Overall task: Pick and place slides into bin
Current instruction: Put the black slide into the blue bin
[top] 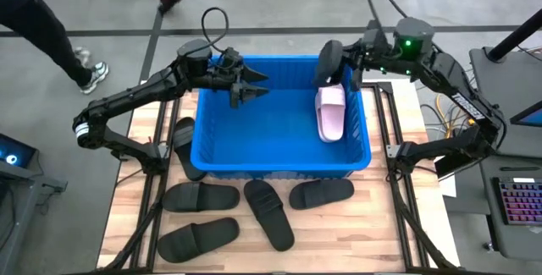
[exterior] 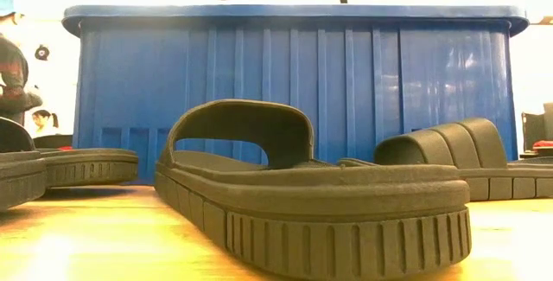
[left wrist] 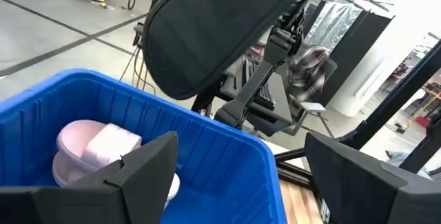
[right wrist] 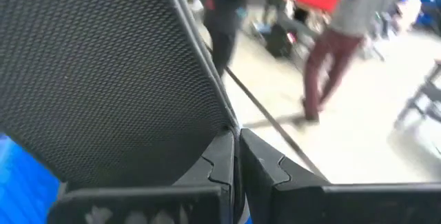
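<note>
The right gripper hangs over the far right corner of the bin, its fingers pinched tight on the edge of a black slide. The right wrist view shows the two fingers pressed together with the slide's textured sole filling the space just beyond them, so the grip is on a thin rim and the sandal dangles from it. That hold looks chosen to let the slide drop cleanly once the fingers part, since it is already inside the rim line.

Directly below it, a pale pink slide lies on the bin floor against the right wall, strap up. The black one would likely land on or beside it.

The left gripper is over the far left part of the bin, fingers spread wide and holding nothing; the left wrist view looks between them toward the pink slide and the hanging black one. It appears to be waiting clear of the right arm's drop.

Five black slides are outside the bin on the wooden counter: one tucked against the bin's left wall, and four near the front, a left pair and, a middle one lying at an angle, and a right one just beside the bin's near wall. By this count most of the task is still ahead.

A person's legs show on the floor beyond the counter's far left corner.
</note>
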